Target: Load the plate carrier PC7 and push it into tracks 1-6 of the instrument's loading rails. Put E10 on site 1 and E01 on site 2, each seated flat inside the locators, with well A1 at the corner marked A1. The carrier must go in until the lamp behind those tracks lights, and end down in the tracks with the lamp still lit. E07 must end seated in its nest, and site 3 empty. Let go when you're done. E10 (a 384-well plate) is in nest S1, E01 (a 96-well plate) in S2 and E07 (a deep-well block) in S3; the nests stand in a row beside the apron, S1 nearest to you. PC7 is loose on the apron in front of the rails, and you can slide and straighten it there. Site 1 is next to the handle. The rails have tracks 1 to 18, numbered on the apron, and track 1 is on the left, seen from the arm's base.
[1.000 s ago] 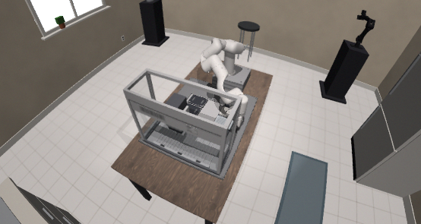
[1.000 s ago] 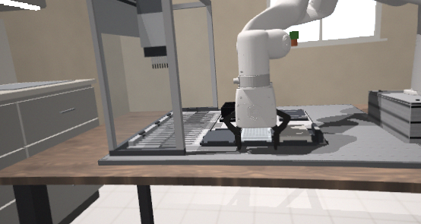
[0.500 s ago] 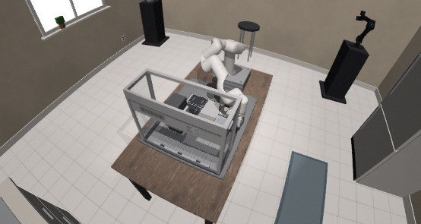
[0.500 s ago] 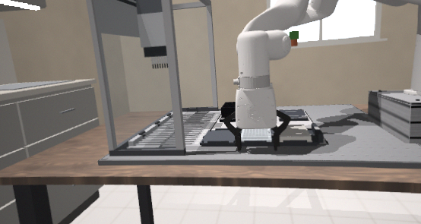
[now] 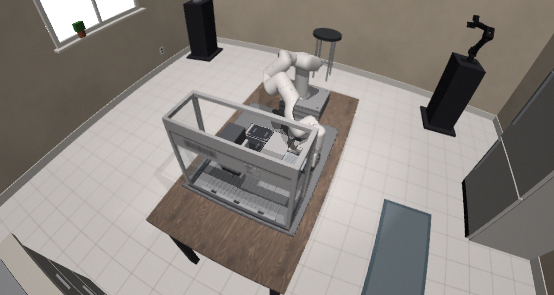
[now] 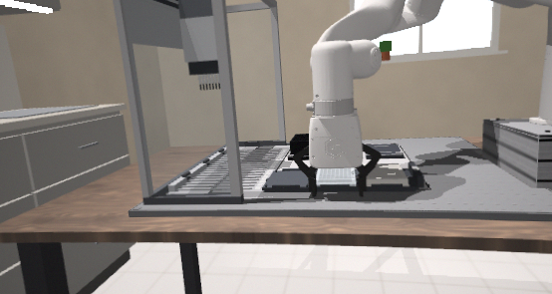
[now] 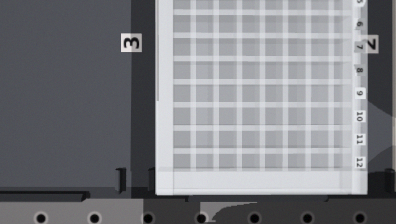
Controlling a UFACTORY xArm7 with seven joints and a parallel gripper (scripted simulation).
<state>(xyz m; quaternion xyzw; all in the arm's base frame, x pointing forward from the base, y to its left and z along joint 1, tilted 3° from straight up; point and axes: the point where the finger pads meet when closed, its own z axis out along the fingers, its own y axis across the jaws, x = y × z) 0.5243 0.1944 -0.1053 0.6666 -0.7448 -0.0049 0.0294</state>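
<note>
While the hand [image 6: 337, 189] hangs low over carrier PC7 [image 6: 286, 182], it is spread wide and grips nothing; its black fingers [image 6: 313, 181] stand either side of the white plate E01 [image 6: 337, 176], with a gap visible on each side. In the wrist view E01 [image 7: 260, 95] shows a well grid with column numbers running up to 12. It lies flat between the site labels "3" [image 7: 131, 42] and "2" [image 7: 371, 44], in the bay marked 2. The bay by the "3" is bare dark floor [image 7: 65, 100], with small locator tabs [image 7: 120, 179] at its near edge. A grey plate with rows of holes [image 7: 95, 218] runs just below the carrier edge.

Around it: the instrument's frame [image 6: 226, 83] stands just left of the hand, and its post is near the arm's wrist. The ribbed loading rails [image 6: 224, 169] lie inside the frame, beside the carrier. A dark box [image 6: 299, 144] sits behind the hand. The arm's grey pedestal [image 6: 518, 147] is well apart on the right. Everything rests on the wooden surface [image 6: 75, 222].
</note>
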